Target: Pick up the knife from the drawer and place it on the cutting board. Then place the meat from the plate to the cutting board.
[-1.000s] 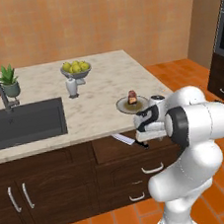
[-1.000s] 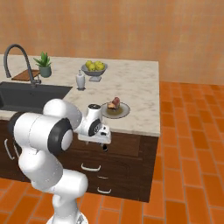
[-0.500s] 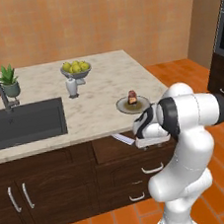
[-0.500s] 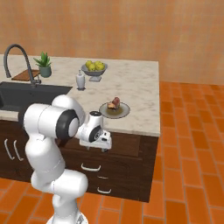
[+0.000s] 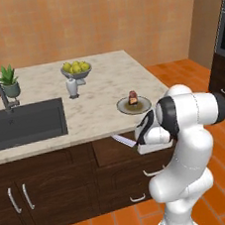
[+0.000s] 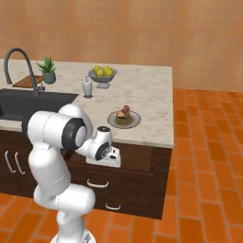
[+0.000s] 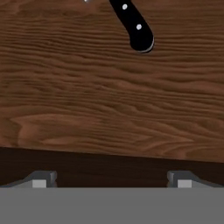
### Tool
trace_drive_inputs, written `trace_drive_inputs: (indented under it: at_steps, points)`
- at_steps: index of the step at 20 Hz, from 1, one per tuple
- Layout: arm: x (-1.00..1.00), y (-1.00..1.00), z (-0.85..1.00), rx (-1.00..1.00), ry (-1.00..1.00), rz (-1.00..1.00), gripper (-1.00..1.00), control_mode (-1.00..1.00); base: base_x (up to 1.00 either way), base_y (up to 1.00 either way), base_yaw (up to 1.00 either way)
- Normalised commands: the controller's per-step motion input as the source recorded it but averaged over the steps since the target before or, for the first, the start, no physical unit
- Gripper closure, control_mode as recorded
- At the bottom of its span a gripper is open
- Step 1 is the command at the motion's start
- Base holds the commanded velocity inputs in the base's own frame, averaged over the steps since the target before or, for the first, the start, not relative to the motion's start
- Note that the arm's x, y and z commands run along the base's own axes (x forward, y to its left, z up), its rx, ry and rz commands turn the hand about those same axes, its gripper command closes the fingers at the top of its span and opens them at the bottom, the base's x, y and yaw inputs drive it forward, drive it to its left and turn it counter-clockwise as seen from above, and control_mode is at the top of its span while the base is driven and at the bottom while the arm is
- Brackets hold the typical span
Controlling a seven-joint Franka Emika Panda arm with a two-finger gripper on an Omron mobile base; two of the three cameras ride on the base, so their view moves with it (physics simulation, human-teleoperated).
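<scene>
Drawer [image 7: 109, 100] holds the knife [image 7: 133, 24]; meat [image 5: 132, 97] sits on plate [image 5: 144, 104]; gripper [image 7: 111, 178] released, empty.

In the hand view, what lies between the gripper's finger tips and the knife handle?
Only bare wood of the drawer floor lies between the open gripper and the black handle of the knife, as the hand view shows. Nothing else sits on that stretch.

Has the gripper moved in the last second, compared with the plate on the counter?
Yes. The gripper hangs open over the drawer, just below the plate, lower and farther from it than before; the elbow swung upward, but the hand shifted clearly down.
</scene>
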Motion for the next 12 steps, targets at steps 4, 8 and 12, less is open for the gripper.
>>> trace_drive_inputs:
  at_steps: [4, 8, 12]
  points:
    - [-0.80, -0.03, -0.02, 0.00, 0.00, 0.00, -1.00, -1.00, 0.00, 0.00, 0.00]
    - [-0.94, 0.00, 0.00, 0.00, 0.00, 0.00, -1.00, -1.00, 0.00, 0.00, 0.00]
    - [-0.96, 0.00, -0.01, 0.00, 0.01, 0.00, -1.00, -1.00, 0.00, 0.00, 0.00]
